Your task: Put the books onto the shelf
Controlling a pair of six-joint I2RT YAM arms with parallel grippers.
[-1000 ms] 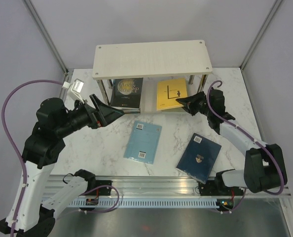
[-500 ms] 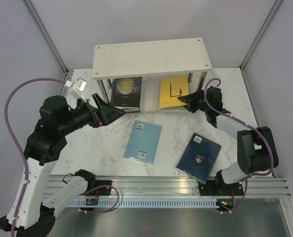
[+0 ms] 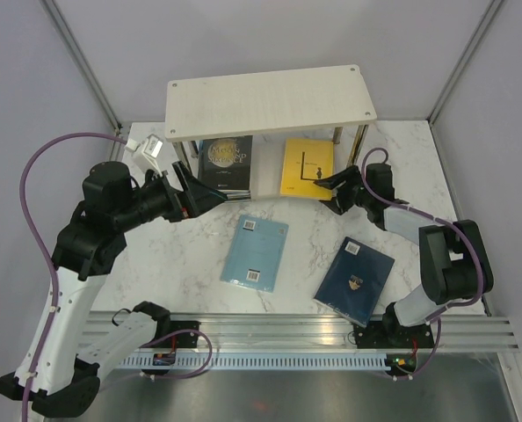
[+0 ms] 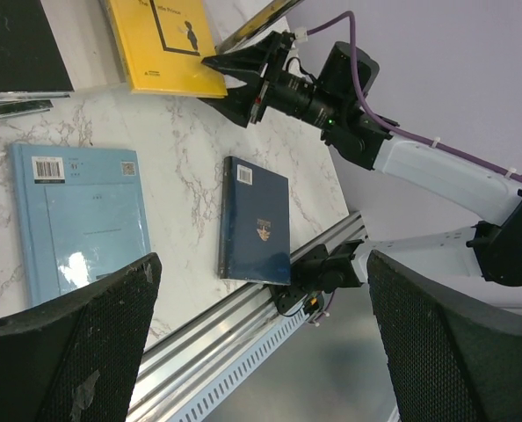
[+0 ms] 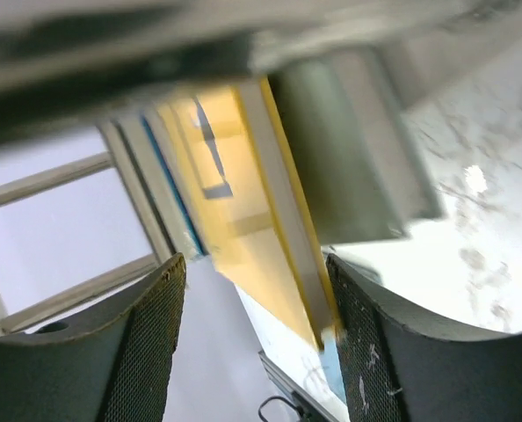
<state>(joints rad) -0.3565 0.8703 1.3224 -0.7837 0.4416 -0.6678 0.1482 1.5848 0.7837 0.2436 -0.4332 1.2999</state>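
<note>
Covers counted four: light blue book (image 3: 255, 251) and navy book (image 3: 355, 280) flat on the bench (image 3: 191, 255), yellow book (image 3: 307, 167) and dark stack (image 3: 226, 163) on the pale shelf's (image 3: 270, 101) lower tier. Left pincer (image 3: 204, 195) gaped wide; right pincer (image 3: 325, 191) stood parted.

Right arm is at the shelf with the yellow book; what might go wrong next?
1. The right gripper stands open with the yellow book between its fingers; a crooked retreat may drag the book off the lower board of the shelf.
2. The navy book lies close to the near edge of the table; a clumsy grasp may push it onto the rail.
</note>
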